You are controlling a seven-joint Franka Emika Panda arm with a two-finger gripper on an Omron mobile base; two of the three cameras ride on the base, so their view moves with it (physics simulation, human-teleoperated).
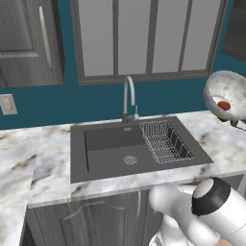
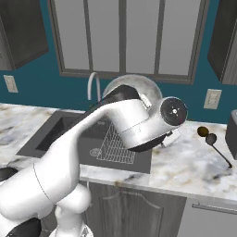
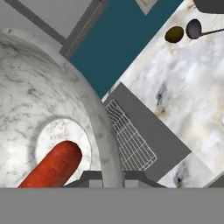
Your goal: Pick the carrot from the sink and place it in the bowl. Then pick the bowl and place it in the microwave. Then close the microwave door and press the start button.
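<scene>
I had the gripper (image 3: 108, 177) pinched narrowly on the bowl's (image 1: 226, 91) rim, holding it aloft right of the sink (image 1: 110, 144), the carrot (image 3: 52, 166) lying inside.

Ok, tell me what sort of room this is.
A kitchen, a rendered one: a dark sink with a curved faucet set in a marble counter, cabinets below, and a ladle lying on the counter.

A home kitchen: a dark sink (image 1: 129, 149) with curved tap (image 1: 129, 96) set in a marbled worktop (image 1: 29, 163), grey cabinets (image 1: 29, 43) and wall sockets (image 2: 212, 98) on teal walls.
</scene>
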